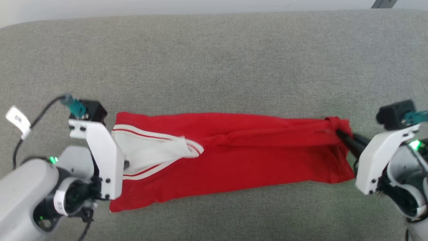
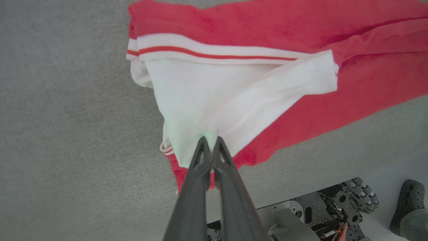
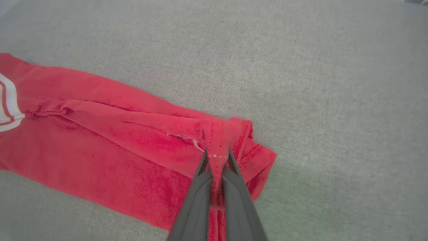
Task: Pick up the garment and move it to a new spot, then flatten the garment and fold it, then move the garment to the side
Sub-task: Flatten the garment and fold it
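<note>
Left jaws: the left gripper (image 2: 210,142) is squeezed tight. Its two dark fingers (image 2: 197,187) pinch the white sleeve (image 2: 214,90) of the shirt (image 1: 234,150).
Right jaws: the right gripper (image 3: 217,154) is squeezed tight too. A fold of red cloth is caught between its fingers (image 3: 239,201), at the bunched corner of the shirt.
Shirt and the jaws: in the head view the shirt lies in a long red strip from 9 o'clock to 3 o'clock. One gripper holds each end, the left near 8 o'clock and the right near 3 o'clock. The middle rests on the gray couch (image 1: 214,60).
Sleeve: it is white with a red stripe in its trim, and it is folded over the red cloth at the left end.
Right end: the red cloth is gathered into a small bunch at the fingertips.
Writing: a white tag (image 1: 17,121) hangs on a black cable by the left arm, and a white band (image 1: 60,202) goes round the left wrist. The marks on both are too small to read.
</note>
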`<state>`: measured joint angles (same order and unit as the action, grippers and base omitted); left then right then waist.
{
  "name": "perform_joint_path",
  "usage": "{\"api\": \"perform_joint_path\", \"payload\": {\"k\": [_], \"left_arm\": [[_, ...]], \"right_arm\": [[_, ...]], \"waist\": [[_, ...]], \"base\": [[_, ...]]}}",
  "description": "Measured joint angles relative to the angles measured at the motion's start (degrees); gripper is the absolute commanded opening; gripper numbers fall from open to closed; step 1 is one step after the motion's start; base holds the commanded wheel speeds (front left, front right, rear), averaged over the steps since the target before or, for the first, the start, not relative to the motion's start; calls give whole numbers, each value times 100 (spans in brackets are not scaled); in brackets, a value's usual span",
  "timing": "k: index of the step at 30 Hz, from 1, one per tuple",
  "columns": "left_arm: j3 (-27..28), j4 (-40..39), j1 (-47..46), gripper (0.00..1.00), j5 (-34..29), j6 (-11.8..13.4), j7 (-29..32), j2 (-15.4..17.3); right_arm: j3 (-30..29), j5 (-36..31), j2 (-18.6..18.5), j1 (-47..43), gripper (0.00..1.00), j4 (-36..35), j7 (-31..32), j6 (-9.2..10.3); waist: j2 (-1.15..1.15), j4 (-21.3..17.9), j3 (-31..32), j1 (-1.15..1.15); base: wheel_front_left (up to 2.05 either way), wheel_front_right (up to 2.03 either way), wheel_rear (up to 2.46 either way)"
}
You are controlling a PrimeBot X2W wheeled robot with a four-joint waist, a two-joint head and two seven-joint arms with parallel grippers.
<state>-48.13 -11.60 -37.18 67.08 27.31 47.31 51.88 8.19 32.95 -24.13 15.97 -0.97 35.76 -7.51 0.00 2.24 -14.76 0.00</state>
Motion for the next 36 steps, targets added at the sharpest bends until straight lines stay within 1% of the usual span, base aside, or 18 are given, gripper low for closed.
{"api": "perform_joint_path", "payload": {"k": [1,2,3,4,5,6,7,11,15,18,21,23,27,30,35,36], "left_arm": [[-5,20,114,0,41,-8,-63,-16],[-4,89,203,0,94,-12,-146,-71],[-25,182,265,2,99,-79,-210,-140],[-15,299,325,23,152,-155,-298,-235],[-12,435,370,38,188,-233,-382,-333],[-22,561,391,75,179,-302,-488,-381],[20,703,406,100,188,-336,-590,-437],[179,938,489,100,268,-501,-979,-583],[423,904,610,100,246,-676,-1584,-593],[577,816,728,100,94,-815,-2096,-560],[691,777,886,100,13,-955,-2604,-580],[758,783,1012,100,-40,-1026,-2939,-632],[876,835,1236,100,-119,-1215,-3594,-746],[959,935,1411,100,-169,-1351,-4029,-843],[1102,1223,1645,100,-229,-1571,-4730,-1032],[1136,1306,1677,100,-257,-1614,-4875,-1047]], "right_arm": [[5,0,62,-56,1,43,33,0],[27,0,105,-84,21,120,59,0],[49,-4,153,-97,43,181,64,0],[41,-18,191,-95,100,289,62,0],[57,-15,226,-88,100,386,69,0],[129,-15,224,-68,100,441,109,1],[158,-13,234,-39,100,487,109,1],[103,132,238,76,100,465,276,1],[-241,345,210,69,100,313,623,1],[-550,339,156,58,100,247,798,1],[-795,311,167,47,100,357,996,1],[-846,292,202,54,100,533,1137,1],[-842,380,337,189,100,945,1291,1],[-683,450,432,357,100,1268,1325,1],[-382,550,405,653,100,1817,1365,2],[-312,599,382,716,53,1903,1376,3]], "waist": [[0,-1,-1,0],[0,-5,3,0],[0,-11,7,0],[0,-10,9,0],[0,-10,13,0],[0,-11,19,0],[0,-13,25,0],[0,10,35,0],[0,64,30,0],[0,134,10,0],[0,218,-28,0],[0,281,-57,0],[0,415,-121,0],[0,517,-163,0],[1,651,-199,0],[0,669,-199,0]], "base": [[0,0,0],[0,0,0],[0,0,0],[0,0,0],[0,0,0],[0,0,0],[0,0,0],[0,0,0],[0,0,0],[0,0,0],[0,0,0],[0,0,0],[0,0,0],[0,0,0],[0,0,0],[0,0,0]]}}
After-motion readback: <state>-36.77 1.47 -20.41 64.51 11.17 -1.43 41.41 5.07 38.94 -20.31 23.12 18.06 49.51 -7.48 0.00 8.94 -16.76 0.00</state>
